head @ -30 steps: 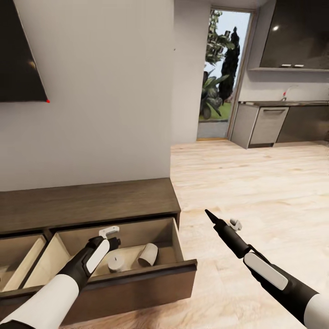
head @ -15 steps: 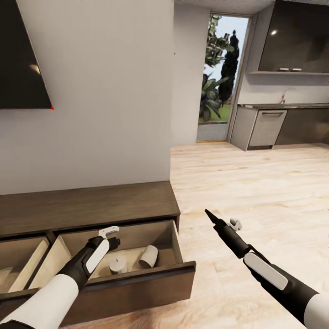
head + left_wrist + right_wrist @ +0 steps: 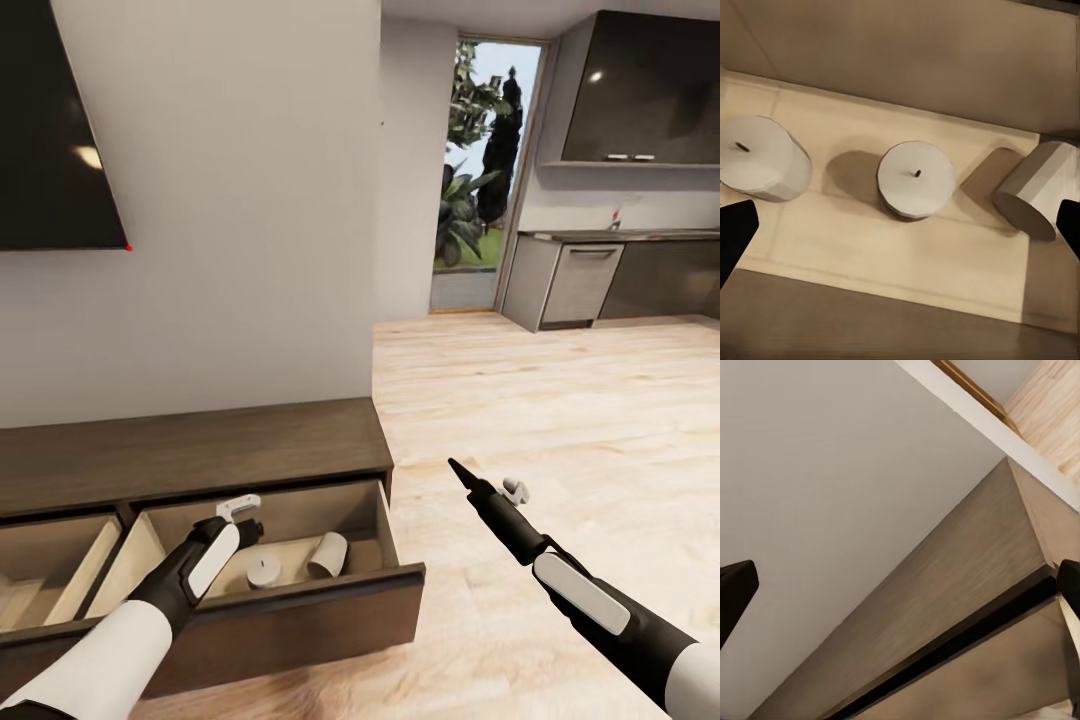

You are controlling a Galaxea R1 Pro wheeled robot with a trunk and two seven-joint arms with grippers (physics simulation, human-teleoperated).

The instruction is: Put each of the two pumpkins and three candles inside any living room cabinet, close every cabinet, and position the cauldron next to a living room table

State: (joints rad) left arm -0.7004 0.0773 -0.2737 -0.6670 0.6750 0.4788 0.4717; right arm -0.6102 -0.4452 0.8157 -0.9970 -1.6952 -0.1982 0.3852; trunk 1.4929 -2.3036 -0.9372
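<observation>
Three candles (image 3: 915, 179) lie in the cabinet's (image 3: 200, 450) open pale drawer (image 3: 380, 520), one tipped over; left gripper (image 3: 900, 232) above them, jaws spread, empty; right gripper (image 3: 900, 585) spread beside the cabinet over light wood floor (image 3: 560, 400); television (image 3: 50, 130) above.
</observation>
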